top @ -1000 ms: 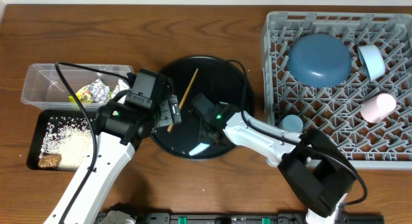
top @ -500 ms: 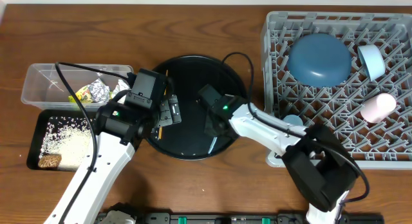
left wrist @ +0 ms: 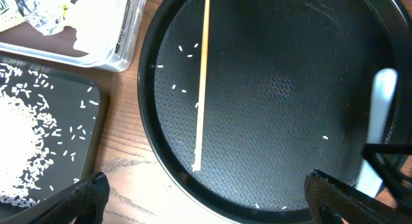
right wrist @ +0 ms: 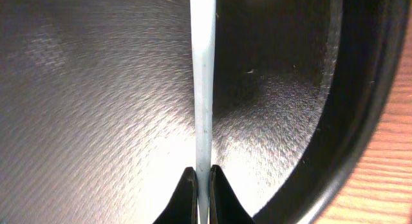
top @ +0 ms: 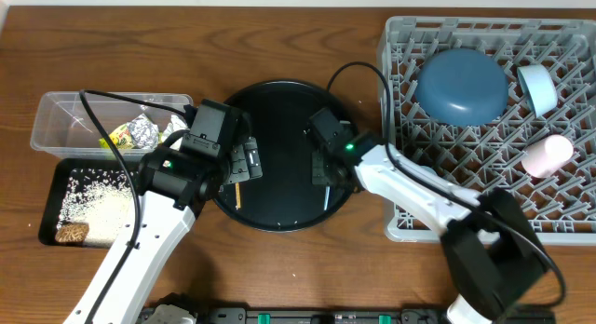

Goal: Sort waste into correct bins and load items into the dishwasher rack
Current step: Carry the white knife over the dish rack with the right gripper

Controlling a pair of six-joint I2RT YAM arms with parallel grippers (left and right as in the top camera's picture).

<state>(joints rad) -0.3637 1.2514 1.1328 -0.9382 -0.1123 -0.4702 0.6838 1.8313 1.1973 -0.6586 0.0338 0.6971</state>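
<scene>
The right pincer (right wrist: 201, 185) was clamped shut on the one white spoon (right wrist: 203, 89). The left pincer (left wrist: 212, 201), spread wide and empty, had one chopstick (left wrist: 202, 76) beneath it in the round tray (left wrist: 290, 89).

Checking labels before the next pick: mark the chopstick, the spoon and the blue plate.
chopstick (left wrist: 202, 82), left wrist view, middle of its shaft.
spoon (right wrist: 203, 89), right wrist view, on its handle.
blue plate (top: 461, 82), overhead view, centre of its visible face.
</scene>
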